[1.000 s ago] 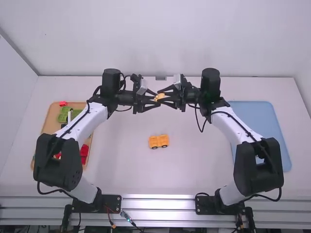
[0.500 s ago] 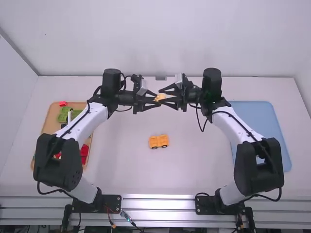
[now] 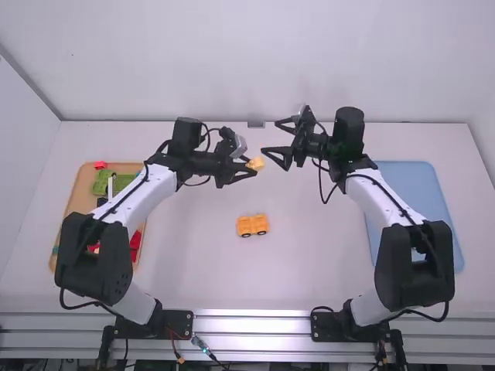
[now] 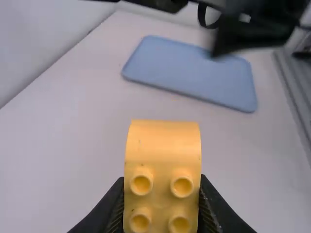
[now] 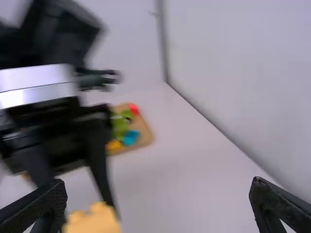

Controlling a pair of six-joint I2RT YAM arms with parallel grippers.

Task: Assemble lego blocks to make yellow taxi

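yellow block [image 4: 163, 145], clamped in left fingers [image 4: 111, 208], right fingers [image 5: 274, 204] spread, likely needs joining to the seemingly built wheeled base [image 3: 261, 222].

The yellow block [image 4: 163, 145] is smooth plastic with a soft sheen on its curved face and round studs. The orange blocks [image 3: 253, 225] on the table [image 3: 201, 270] look like the same plastic. The table is smooth and matt white. At far left the tan tray [image 3: 83, 185] looks like wood; on the right the blue tray [image 3: 414, 185] is smooth, matt plastic. The right tool [image 3: 270, 137] has matt black, finely textured fingers. Nearest, the grooved rail [image 3: 251, 322] is silvery metal.
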